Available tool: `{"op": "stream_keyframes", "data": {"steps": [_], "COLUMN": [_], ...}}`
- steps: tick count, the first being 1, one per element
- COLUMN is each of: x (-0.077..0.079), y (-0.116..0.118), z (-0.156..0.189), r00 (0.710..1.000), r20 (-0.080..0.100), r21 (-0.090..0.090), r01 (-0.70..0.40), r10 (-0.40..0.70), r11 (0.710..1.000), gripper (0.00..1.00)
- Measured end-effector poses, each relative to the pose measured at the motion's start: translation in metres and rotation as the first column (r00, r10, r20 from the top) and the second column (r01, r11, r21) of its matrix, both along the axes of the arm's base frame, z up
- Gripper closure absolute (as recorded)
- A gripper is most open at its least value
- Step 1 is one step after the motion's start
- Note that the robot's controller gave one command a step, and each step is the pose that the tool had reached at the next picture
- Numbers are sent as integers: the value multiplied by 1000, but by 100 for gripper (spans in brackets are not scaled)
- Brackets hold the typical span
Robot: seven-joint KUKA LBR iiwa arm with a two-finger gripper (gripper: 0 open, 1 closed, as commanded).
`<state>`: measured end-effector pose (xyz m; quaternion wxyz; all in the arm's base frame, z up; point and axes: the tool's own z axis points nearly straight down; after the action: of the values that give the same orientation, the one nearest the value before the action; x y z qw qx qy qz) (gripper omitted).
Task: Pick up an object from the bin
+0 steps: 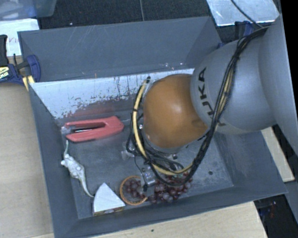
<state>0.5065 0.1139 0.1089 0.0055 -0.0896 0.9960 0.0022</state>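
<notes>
My gripper [146,177] hangs low near the bin's front wall, mostly hidden under the arm's orange cover and cables. Its tip is right above a round brown ring-shaped thing [129,191] and touches or nearly touches it. A bunch of dark red toy grapes [171,192] lies just right of the ring, under the gripper's cables. A white triangular wedge [106,198] rests to the left of the ring against the front wall.
A red flat hand tool [93,129] lies at the back left of the bin floor. A small white toy animal with a long tail [74,169] sits by the left wall. The arm covers the bin's right half.
</notes>
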Motion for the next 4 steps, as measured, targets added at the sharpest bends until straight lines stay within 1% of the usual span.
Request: {"op": "stream_keyframes", "data": {"steps": [1,2,3,4], "x": [-12,-15,-19,-19], "y": [-4,-23,-36,-36], "z": [-1,-27,-35,-35], "r00": [966,993,913,913], "r20": [-6,4,-10,-10], "r21": [-2,2,3,3], "r01": [257,119,408,408], "r10": [-257,-119,-408,-408], "r11": [966,993,913,913], "gripper": [0,0,100,100]}}
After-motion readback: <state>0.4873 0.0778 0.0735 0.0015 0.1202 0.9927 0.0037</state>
